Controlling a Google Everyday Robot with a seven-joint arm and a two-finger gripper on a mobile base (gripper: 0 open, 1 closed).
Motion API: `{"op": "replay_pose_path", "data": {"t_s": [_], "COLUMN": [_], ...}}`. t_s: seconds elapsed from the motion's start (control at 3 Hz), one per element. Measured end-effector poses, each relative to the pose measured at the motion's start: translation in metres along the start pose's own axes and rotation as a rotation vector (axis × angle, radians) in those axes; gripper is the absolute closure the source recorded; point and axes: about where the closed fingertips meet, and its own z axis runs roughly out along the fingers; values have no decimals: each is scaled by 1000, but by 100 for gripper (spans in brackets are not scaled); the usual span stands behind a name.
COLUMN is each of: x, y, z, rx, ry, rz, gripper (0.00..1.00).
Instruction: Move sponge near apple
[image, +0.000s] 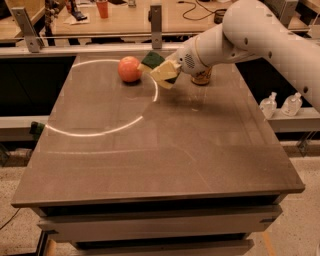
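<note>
The reddish-orange apple (129, 69) sits on the brown table (150, 145) near its far left part. My gripper (161, 70) reaches in from the right on a white arm and is shut on the sponge (153, 60), whose dark green top shows just right of the apple. The sponge is held a little above the table, close to the apple but apart from it. Pale yellow pads (165, 73) cover part of the sponge.
A gold-brown drink can (202, 77) stands behind the arm, mostly hidden. A bright ring of light lies on the table's left half. Two small clear bottles (281, 105) stand on a ledge at the right. A workbench with clutter runs along the back.
</note>
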Motion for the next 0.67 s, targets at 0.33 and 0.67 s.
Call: {"op": "replay_pose_path", "data": {"t_s": [0.33, 0.67], "x": [4, 4], "y": [2, 4], "z": [18, 21], "rx": [-26, -31], "ry": [32, 33], "rz": [19, 18], "gripper": [100, 82]}}
